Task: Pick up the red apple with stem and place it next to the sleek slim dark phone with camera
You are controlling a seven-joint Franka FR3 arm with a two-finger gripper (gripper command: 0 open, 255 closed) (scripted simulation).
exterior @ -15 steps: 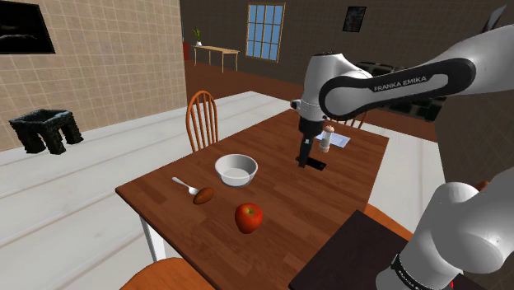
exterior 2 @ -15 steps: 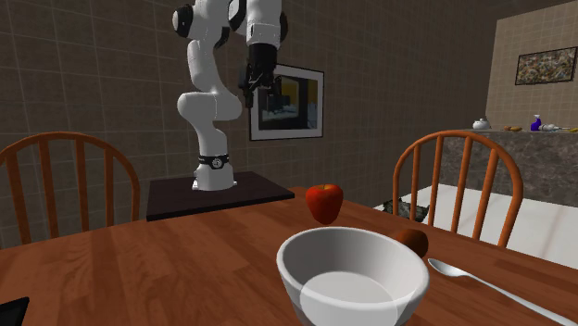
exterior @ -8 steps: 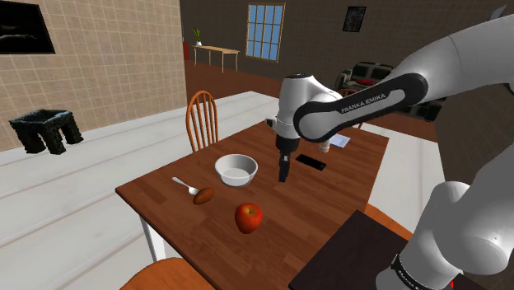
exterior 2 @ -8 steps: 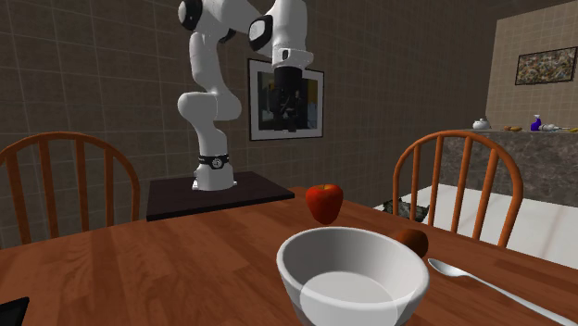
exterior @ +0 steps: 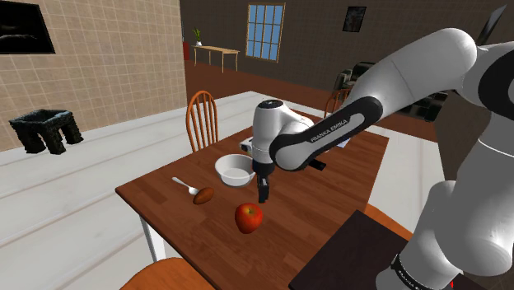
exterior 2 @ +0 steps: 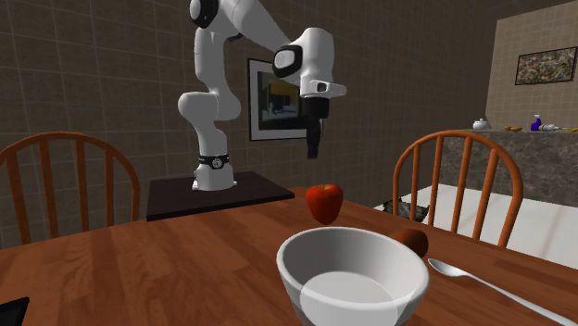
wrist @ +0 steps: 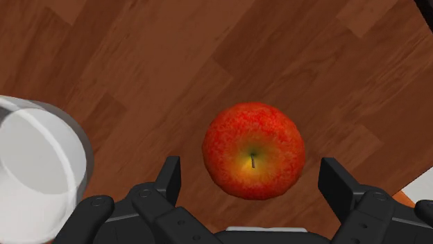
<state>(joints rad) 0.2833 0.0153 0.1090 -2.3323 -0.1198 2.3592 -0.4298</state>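
The red apple [exterior: 249, 217] with a short stem stands on the wooden table [exterior: 296, 202] near its front edge. My gripper [exterior: 264, 196] hangs just above and slightly behind it, pointing down. In the wrist view the apple [wrist: 253, 150] lies straight below my gripper [wrist: 252, 175], whose black fingers [wrist: 168, 179] stand wide apart on either side without touching it. The gripper [exterior 2: 314, 153] also hovers above the apple [exterior 2: 324, 202] in the second exterior view. A piece of the dark phone [exterior: 319, 166] peeks out behind my arm, farther back on the table.
A white bowl [exterior: 235, 170] sits close behind the apple, with a spoon [exterior: 183, 184] and a small brown object [exterior: 203, 195] toward the shoulder view's left. Wooden chairs [exterior: 202, 119] stand at the table's sides. My dark stand [exterior: 354, 255] borders the table.
The arm has swung from high up near its base out toward the apple and lowered the gripper over it. Nothing on the table has moved.
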